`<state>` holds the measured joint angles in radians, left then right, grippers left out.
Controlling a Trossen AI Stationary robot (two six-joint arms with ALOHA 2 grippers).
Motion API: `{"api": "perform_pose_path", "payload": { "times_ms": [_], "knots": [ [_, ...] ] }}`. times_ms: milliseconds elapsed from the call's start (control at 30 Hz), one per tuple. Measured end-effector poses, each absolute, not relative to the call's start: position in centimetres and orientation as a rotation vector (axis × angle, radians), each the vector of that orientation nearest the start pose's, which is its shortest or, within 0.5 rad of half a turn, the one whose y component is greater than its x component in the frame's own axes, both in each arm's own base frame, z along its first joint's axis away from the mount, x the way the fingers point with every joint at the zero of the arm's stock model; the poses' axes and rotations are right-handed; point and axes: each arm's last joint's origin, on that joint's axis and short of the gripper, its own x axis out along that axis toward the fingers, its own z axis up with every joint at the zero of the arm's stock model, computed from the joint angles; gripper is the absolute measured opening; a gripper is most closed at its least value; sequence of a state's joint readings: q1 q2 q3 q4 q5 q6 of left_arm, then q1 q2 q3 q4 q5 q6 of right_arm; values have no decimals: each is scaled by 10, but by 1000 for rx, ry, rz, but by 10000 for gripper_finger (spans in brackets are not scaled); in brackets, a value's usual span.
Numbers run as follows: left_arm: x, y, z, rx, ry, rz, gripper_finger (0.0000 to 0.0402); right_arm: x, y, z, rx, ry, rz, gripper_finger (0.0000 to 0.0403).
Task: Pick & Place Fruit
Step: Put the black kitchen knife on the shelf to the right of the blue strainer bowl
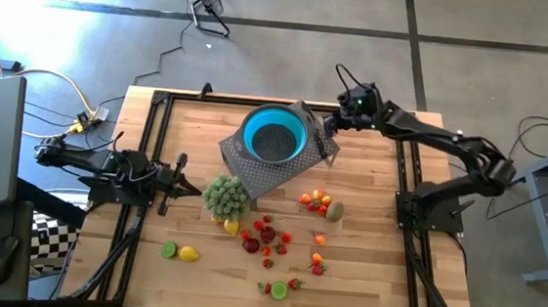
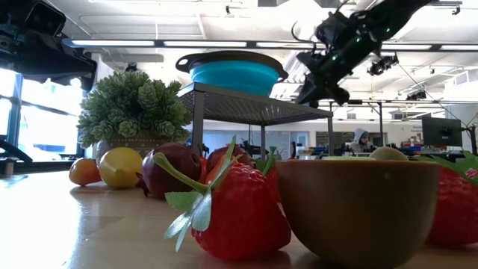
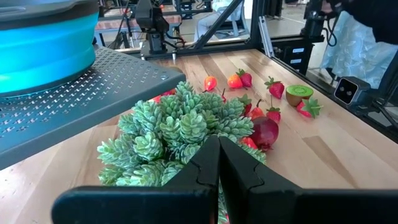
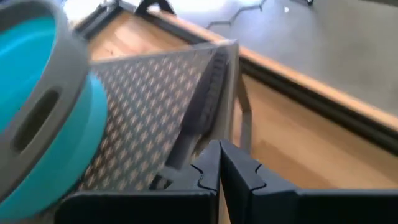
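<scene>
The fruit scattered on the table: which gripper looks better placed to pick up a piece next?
Probably the left. The left gripper is raised beside the green plant, with the fruit just beyond it. The right gripper is up by the blue bowl on the metal rack, farther from the fruit.

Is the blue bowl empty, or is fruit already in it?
Empty: from above, the blue bowl shows only its dark base, and the fruit lies on the table.
</scene>
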<state>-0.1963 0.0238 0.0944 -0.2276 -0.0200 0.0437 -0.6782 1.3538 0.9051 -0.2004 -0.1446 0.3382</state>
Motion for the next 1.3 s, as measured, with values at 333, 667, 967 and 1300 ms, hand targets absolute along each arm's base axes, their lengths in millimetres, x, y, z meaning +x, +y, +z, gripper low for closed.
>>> {"api": "perform_pose_path", "payload": {
  "times_ms": [333, 667, 967, 1300],
  "knots": [
    [90, -17, 172, 60, 152, -180, 1, 235, -150, 247, 555, 617, -634, 2],
    [90, -17, 172, 60, 152, -180, 1, 242, -146, 244, 543, 606, -655, 2],
    [90, -17, 172, 60, 152, -180, 1, 245, -145, 243, 553, 605, -638, 2],
    [90, -17, 172, 60, 152, -180, 1, 248, -138, 241, 547, 628, -617, 2]
  ]
}}
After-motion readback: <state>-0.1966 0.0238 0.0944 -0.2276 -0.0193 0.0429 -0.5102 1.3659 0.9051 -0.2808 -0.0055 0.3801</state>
